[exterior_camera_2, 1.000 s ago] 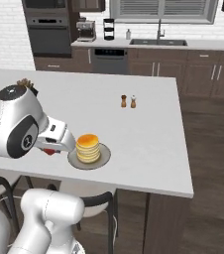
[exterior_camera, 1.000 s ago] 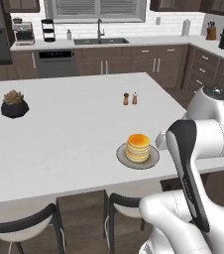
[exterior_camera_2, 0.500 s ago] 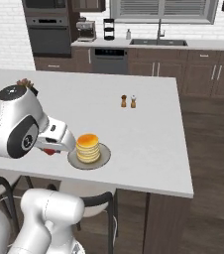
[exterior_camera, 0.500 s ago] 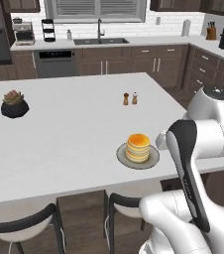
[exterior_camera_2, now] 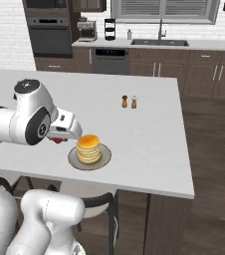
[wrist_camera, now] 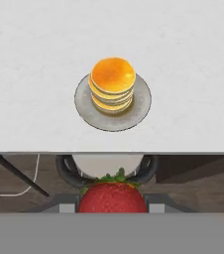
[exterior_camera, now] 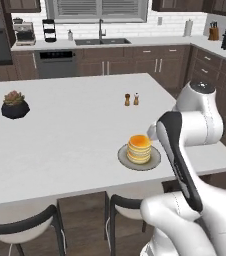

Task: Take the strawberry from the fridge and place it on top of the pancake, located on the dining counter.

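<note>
The strawberry (wrist_camera: 111,197), bright red with green leaves, sits between my gripper's (wrist_camera: 112,205) fingers at the bottom of the hand view. From the right base view, my gripper (exterior_camera_2: 59,139) hangs just left of the pancake (exterior_camera_2: 88,147), shut on the strawberry (exterior_camera_2: 58,141), near the counter's front edge. The pancake (wrist_camera: 113,83) is a golden stack on a grey plate (wrist_camera: 140,106) on the white dining counter (wrist_camera: 34,54). In the left base view, the pancake (exterior_camera: 139,148) sits on its plate (exterior_camera: 154,160) just left of my arm. The fridge is out of view.
Salt and pepper shakers (exterior_camera: 131,99) (exterior_camera_2: 129,101) stand farther back on the counter. A potted plant (exterior_camera: 14,104) sits at the far left. Dark stools (exterior_camera: 20,225) (wrist_camera: 106,167) stand under the front edge. A wall counter with a sink (exterior_camera_2: 159,43) runs behind.
My gripper with the strawberry has risen slightly beside the pancake; nothing else has moved.
</note>
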Available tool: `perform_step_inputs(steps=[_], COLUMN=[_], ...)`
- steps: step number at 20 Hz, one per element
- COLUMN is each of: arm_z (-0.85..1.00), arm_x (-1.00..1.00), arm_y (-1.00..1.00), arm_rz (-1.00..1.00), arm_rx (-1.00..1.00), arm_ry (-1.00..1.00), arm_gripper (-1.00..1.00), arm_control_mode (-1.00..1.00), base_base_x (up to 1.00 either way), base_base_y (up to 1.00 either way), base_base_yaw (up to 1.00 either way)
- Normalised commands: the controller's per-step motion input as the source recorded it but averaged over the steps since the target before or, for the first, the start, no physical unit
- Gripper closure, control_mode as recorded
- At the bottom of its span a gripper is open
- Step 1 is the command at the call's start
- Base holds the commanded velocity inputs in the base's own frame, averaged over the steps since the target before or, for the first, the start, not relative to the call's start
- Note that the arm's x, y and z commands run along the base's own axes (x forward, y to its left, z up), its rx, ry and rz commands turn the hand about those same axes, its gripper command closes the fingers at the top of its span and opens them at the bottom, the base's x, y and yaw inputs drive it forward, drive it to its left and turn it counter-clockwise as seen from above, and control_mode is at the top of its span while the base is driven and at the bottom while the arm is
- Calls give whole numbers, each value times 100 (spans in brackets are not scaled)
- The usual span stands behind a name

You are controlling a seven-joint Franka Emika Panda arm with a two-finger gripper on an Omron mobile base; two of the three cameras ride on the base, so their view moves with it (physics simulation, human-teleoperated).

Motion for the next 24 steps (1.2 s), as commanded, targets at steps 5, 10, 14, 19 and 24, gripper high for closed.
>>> perform_step_inputs(steps=[5,10,14,19,24], arm_z=[0,-36,-64,-39,-35], arm_x=[100,100,100,93,48], arm_y=[13,2,-1,-13,0], arm_rz=[1,0,0,0,0], arm_rx=[0,0,0,0,0], arm_ry=[0,1,6,4,1], arm_gripper=[100,100,100,100,100], arm_control_mode=[-100,-100,-100,-100,-100], base_base_x=[0,0,0,0,0], base_base_y=[0,0,0,0,0], base_base_yaw=[0,0,0,0,0])
